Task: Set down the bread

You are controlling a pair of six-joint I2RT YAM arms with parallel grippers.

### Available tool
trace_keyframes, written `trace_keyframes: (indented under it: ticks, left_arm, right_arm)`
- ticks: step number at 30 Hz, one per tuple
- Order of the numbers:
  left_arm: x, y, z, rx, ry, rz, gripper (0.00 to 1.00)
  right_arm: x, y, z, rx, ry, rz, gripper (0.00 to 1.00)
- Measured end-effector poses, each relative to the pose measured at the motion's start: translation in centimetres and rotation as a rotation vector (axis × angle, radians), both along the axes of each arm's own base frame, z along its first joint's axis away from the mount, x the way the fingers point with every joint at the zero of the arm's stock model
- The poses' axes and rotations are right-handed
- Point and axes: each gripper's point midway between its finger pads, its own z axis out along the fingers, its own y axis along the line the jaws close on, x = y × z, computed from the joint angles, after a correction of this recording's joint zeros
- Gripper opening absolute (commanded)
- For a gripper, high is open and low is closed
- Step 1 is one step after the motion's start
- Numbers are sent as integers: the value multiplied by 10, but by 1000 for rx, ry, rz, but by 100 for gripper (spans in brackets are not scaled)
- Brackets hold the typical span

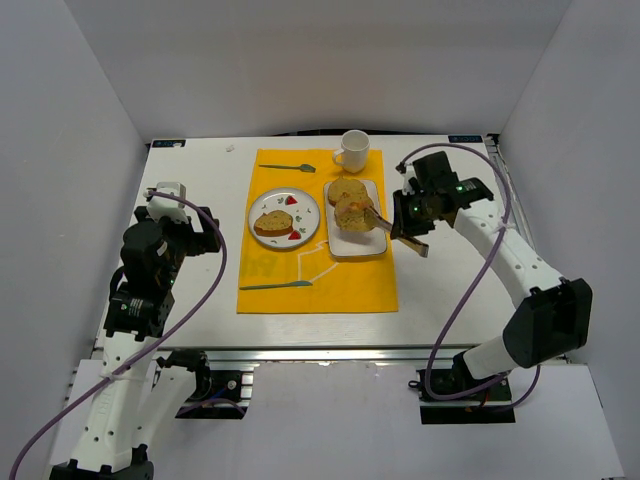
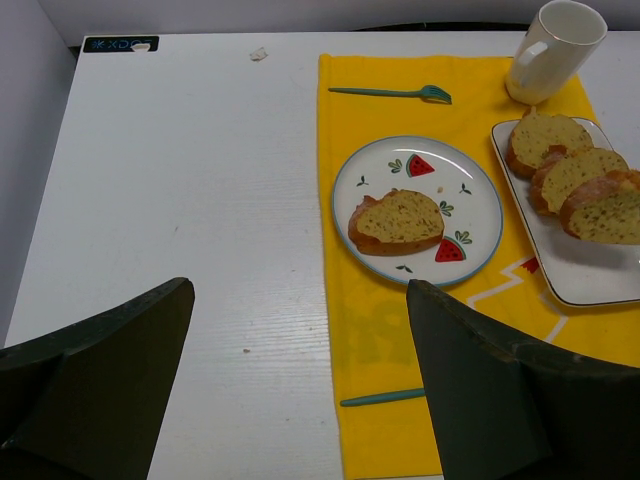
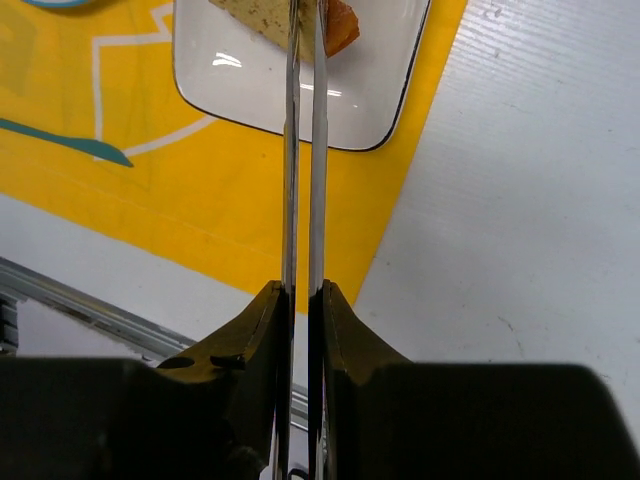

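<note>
Item: right tool, clenched on steel tongs, whose blades pinch the frontmost bread slice on the rectangular tray, just right of the round plate. Left tool: released, idle, well left of the plate. Contents: plate, one resting slice; tray, three overlapping slices, the pinched one included. Handling, as judged: hold your squeeze steady, lift clear of the tray rim, carry left to the plate, and lower onto bare glaze beside the resting slice. A crumbly crust may slip.
</note>
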Motion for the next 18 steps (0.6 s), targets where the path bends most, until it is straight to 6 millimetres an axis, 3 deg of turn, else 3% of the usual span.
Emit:
trace_keyframes:
  ticks: [4,9,13,18]
  left_arm:
    - [0,0,-2,1,4,0,98]
    - [1,0,-7,-1,14,0,98]
    - [1,-1,-8,-6,15,2,98]
    - [2,0,-6,-13,7,10,98]
  right_arm:
    - [-3,0,33,23,-34,4,11]
    - [-1,19,64,127,-67,25,11]
    - [3,46,63,216,-17,52,11]
    - [29,91,40,290,78,93,11]
